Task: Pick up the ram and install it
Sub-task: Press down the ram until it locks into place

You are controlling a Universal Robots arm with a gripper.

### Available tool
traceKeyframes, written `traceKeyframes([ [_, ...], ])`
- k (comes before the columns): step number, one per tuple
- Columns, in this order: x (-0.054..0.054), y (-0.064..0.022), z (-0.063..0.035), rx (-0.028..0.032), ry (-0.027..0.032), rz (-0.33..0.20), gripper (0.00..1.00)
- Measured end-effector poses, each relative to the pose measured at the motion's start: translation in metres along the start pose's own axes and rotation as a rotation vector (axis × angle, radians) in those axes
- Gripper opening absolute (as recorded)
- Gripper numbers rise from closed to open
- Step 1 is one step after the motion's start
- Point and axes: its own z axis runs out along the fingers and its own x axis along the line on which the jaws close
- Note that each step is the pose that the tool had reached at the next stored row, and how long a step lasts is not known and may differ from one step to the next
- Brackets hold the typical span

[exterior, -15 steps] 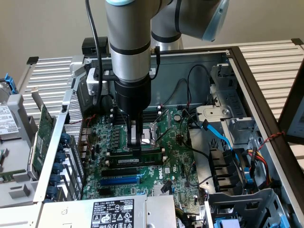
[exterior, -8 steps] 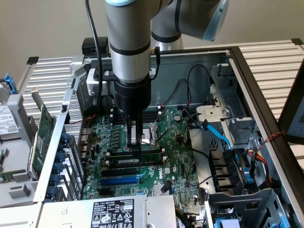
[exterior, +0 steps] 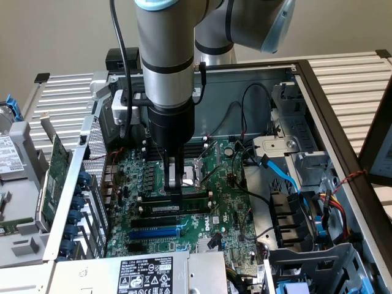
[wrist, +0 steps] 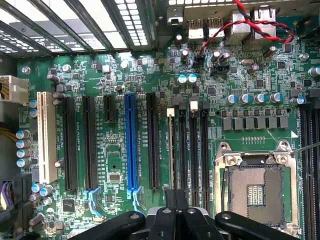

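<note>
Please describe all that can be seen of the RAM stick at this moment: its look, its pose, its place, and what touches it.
The ram is a long, narrow green board with a white label, standing on its long edge in a black slot on the motherboard, beside the empty processor socket. In the wrist view it appears edge-on as a thin pale strip among parallel black slots. The gripper comes straight down on its upper edge, fingers at the stick. Whether it is fully seated cannot be told.

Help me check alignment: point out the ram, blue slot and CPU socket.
ram (wrist: 171, 150), wrist view, its thin edge.
blue slot (wrist: 131, 142), wrist view, mid-length.
CPU socket (wrist: 255, 192), wrist view, its centre.
</note>
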Motion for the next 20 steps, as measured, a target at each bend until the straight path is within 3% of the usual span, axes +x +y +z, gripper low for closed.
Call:
traceKeyframes([
  [2, 0.0, 0.0001, -0.0037, 0.001, -0.0023, 0.0, 0.11],
  [10, 0.001, 0.0002, -0.0266, 0.0002, -0.0003, 0.0, 0.11],
  [20, 0.002, 0.0002, -0.0273, -0.0004, -0.0023, 0.008, 0.11],
])
